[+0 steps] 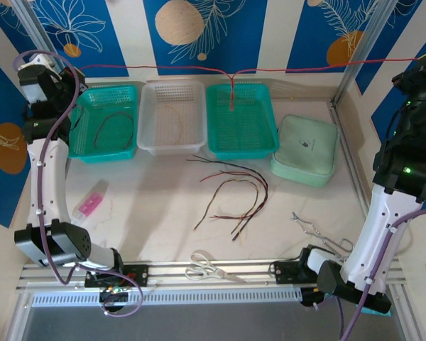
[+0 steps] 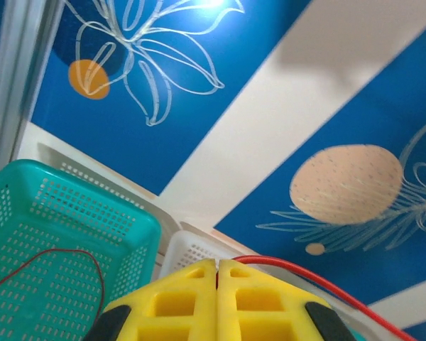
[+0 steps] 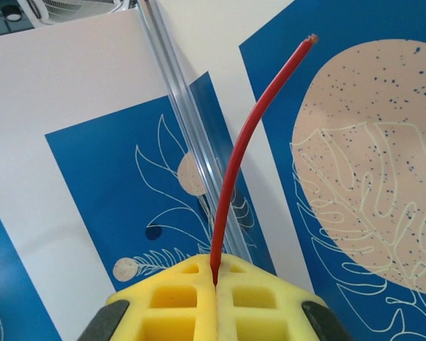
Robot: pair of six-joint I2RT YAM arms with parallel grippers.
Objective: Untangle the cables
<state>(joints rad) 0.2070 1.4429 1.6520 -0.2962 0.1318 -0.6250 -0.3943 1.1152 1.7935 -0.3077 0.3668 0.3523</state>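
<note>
Two red wires, joined in the middle, run taut across the back of the table because we pinch one in each gripper. Our left gripper is clenched on one at the seam of its yellow pads, and our right gripper is clamped on the other, a stub poking past. We judge the stretch is meant to pull them apart above the right teal basket. The other cables lie crossed on the tabletop, near the baskets.

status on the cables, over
Both shut: left pincer and right pincer each grip a red cable, the two still joined between them. On the table, remaining cables lie crossed. Near edge, apart from them: scissors, tongs.
</note>
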